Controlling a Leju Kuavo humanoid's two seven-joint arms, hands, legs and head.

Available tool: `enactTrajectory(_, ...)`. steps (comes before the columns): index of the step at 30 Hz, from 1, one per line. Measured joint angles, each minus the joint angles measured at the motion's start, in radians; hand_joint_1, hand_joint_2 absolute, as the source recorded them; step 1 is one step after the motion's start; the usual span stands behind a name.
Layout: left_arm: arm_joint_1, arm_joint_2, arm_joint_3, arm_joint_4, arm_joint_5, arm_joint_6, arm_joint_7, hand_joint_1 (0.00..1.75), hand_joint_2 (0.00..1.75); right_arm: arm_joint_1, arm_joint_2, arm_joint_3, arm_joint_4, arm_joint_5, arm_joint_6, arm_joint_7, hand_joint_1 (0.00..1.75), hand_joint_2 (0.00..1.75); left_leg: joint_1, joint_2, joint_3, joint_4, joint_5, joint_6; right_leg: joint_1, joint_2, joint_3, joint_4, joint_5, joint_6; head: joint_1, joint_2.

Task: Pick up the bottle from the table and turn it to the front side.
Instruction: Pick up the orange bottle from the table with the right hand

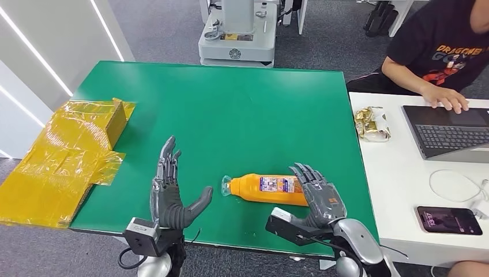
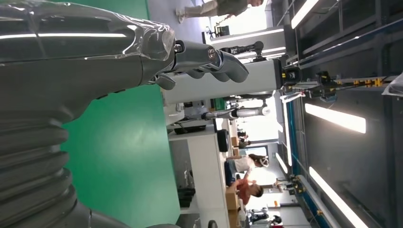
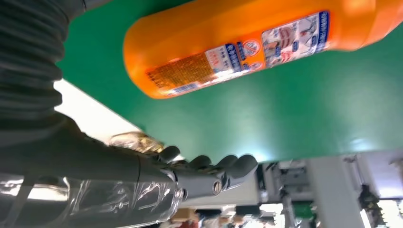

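Bottle: one, lying on table; both hands spread, right hand seemingly untouching, left hand apart.

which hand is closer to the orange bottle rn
Right. The right hand is at the base end of the orange bottle, fingers over it. The left hand is open, apart from it, off its cap end.

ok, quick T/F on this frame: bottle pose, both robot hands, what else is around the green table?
1. The orange bottle lies on its side on the green table. True.
2. The left robot hand holds the bottle. False: it is open, apart from the bottle.
3. The right robot hand is at the bottle's base end. True.
4. The bottle's cap points toward the laptop. False: it points toward the left robot hand.
5. A yellow-wrapped box sits at the table's left edge. True.
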Motion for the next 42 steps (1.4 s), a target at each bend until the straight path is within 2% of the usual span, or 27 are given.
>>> enactTrajectory(8, -0.003, -0.019, 0.029, 0.0, -0.012, 0.005, 0.005, 0.0, 1.75, -0.253, 0.019, 0.16, 0.28, -0.132, 0.03, -0.137, 0.0, 1.75, 0.0, 0.0, 0.001, 0.0, 0.001, 0.0, 0.0, 0.0, 0.001, 0.0, 0.001, 0.0, 0.0, 0.0)
enactTrajectory(15, -0.003, -0.025, 0.053, 0.0, -0.018, -0.006, 0.004, 0.0, 1.75, -0.415, 0.056, 0.276, 0.494, -0.181, 0.039, -0.17, 0.0, 1.75, 0.0, -0.001, 0.001, 0.0, 0.002, 0.001, 0.0, -0.001, 0.001, 0.0, 0.001, 0.0, 0.0, 0.0)
enactTrajectory(31, -0.003, -0.03, 0.093, 0.0, -0.013, 0.01, 0.01, 0.0, 1.75, -0.595, 0.119, 0.4, 0.766, -0.205, 0.089, -0.14, 0.0, 1.75, 0.0, -0.001, 0.001, 0.0, 0.002, 0.001, 0.0, -0.001, 0.001, 0.0, 0.001, 0.0, 0.0, 0.0)
enactTrajectory(38, -0.002, -0.03, 0.104, 0.0, -0.014, 0.023, 0.011, 0.0, 1.75, -0.613, 0.117, 0.423, 0.794, -0.209, 0.096, -0.093, 0.0, 1.75, 0.0, -0.001, 0.001, 0.001, 0.001, 0.001, 0.0, -0.001, 0.0, 0.0, 0.001, 0.0, 0.0, 0.0)
enactTrajectory(42, -0.001, -0.03, 0.105, 0.0, -0.016, 0.023, 0.016, 0.0, 1.75, -0.605, 0.097, 0.429, 0.783, -0.219, 0.095, -0.063, 0.0, 1.75, 0.0, -0.001, 0.001, 0.001, 0.001, 0.001, 0.0, -0.001, 0.0, 0.0, 0.001, 0.0, 0.0, 0.0)
